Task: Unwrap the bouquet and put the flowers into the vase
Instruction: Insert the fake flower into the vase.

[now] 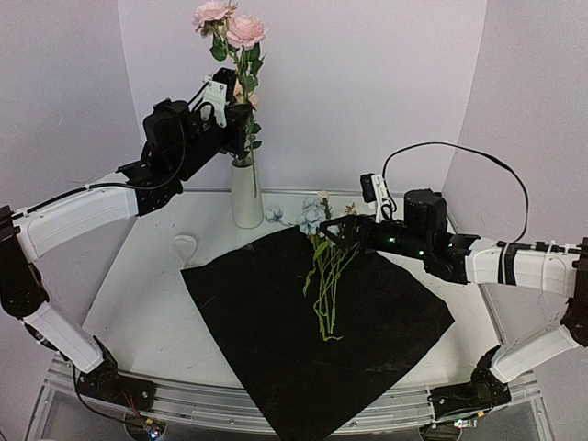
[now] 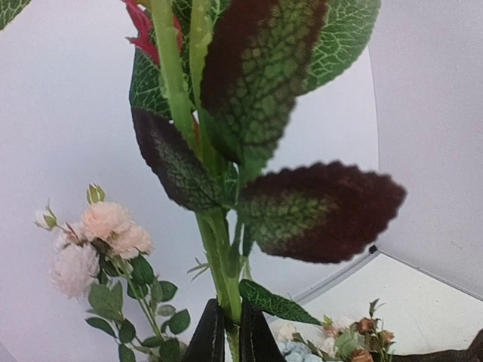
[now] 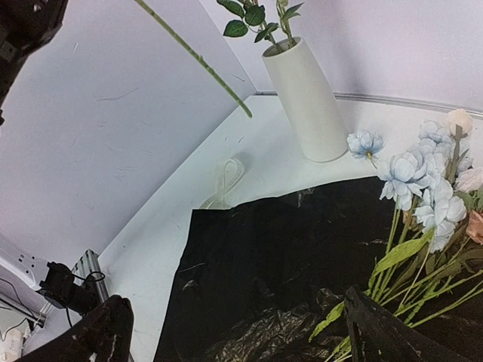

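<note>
Smooth, matt white vase (image 3: 309, 102), ceramic-looking. Thin black wrapping sheet (image 3: 272, 264), crinkled, with a faint gloss on its creases. The flowers (image 3: 400, 170) have cloth-like matt petals on smooth green plastic-looking stems; their leaves (image 2: 256, 83) are matt and finely veined. Smooth white table (image 1: 147, 303); bare metal front rail (image 1: 230, 400).

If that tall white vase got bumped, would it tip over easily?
Probably fairly easily: the vase is tall and slim on a narrow base. The leafy stems standing in its mouth likely raise its balance point. It looks rigid, not squashy.
</note>
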